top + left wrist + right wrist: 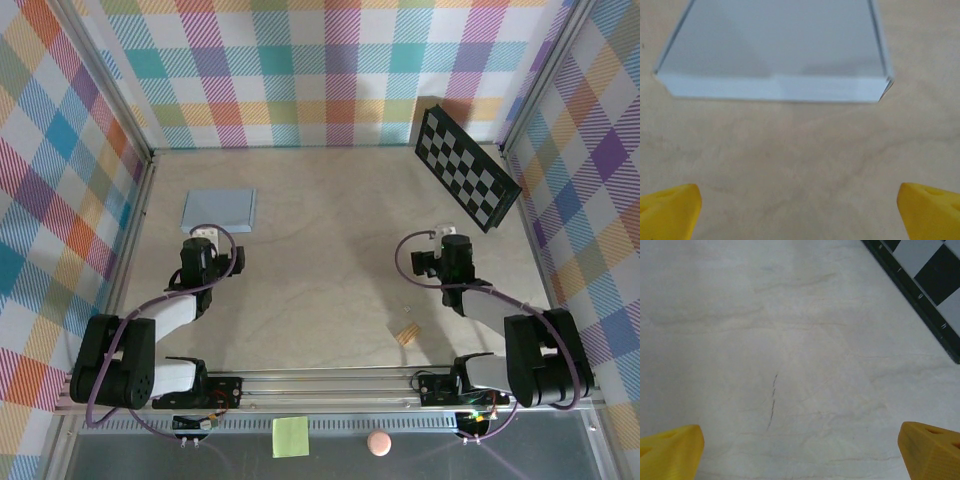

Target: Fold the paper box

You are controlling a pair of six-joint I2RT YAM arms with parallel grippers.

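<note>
The paper box [219, 210] lies flat on the table at the back left, a closed pale blue rectangle. In the left wrist view the paper box [775, 50] sits just ahead, its near side wall facing me. My left gripper [204, 236] hovers right in front of the box, apart from it. Its yellow fingertips [670, 210] stand wide open over bare table, and the gripper [800, 212] holds nothing. My right gripper [455, 238] is over the right half of the table, open and holding nothing, with yellow fingertips [930, 447] far apart around the gripper [800, 452].
A black-and-white checkerboard panel [467, 167] leans at the back right, its edge [920, 290] near my right gripper. A small tan scrap [406, 332] lies near the front. A yellow-green sticky note [291, 437] and a pink ball [379, 442] sit below the rail. Checked walls enclose the table.
</note>
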